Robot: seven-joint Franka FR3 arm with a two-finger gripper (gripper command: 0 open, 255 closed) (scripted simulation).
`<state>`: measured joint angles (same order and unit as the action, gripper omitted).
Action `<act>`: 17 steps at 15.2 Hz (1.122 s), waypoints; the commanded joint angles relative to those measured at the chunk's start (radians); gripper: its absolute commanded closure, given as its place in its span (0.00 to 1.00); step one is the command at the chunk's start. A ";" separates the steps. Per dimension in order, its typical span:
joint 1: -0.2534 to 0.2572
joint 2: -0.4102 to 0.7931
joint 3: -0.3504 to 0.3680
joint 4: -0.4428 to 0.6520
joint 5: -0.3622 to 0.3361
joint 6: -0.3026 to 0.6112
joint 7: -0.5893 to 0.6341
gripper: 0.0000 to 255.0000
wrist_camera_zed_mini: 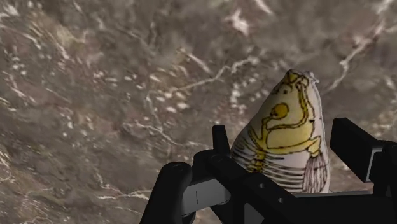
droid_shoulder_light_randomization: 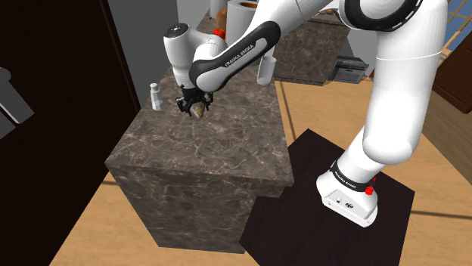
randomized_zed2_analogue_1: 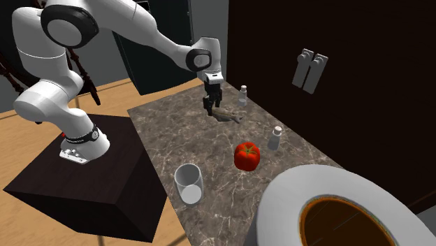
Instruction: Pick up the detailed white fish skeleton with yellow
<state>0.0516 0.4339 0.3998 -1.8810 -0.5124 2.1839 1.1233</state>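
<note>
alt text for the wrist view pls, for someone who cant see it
The black hand clasps a white fish, drawn with a yellow skeleton and black outlines, between its two fingers. Beyond it is a dark brown marbled counter with pale veins.

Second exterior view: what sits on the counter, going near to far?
large white round object → glass → tomato → near bottle → fish, clasped by the gripper → far bottle
</note>
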 commanded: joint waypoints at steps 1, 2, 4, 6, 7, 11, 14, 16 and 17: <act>0.000 0.002 -0.001 -0.002 -0.002 0.003 0.001 1.00; 0.000 0.001 -0.001 -0.002 -0.001 0.003 0.001 1.00; 0.000 0.002 -0.001 -0.001 -0.002 0.003 0.001 1.00; 0.000 0.002 -0.001 -0.001 -0.001 0.002 0.001 1.00; 0.000 0.002 -0.001 -0.001 -0.001 0.003 0.001 1.00; -0.003 -0.012 0.004 0.006 0.009 -0.016 -0.009 1.00; -0.007 -0.035 0.012 0.015 0.027 -0.043 -0.026 1.00; -0.010 -0.050 0.017 0.021 0.038 -0.062 -0.036 1.00; -0.011 -0.058 0.019 0.025 0.043 -0.072 -0.042 1.00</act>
<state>0.0413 0.3835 0.4165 -1.8586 -0.4745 2.1213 1.0861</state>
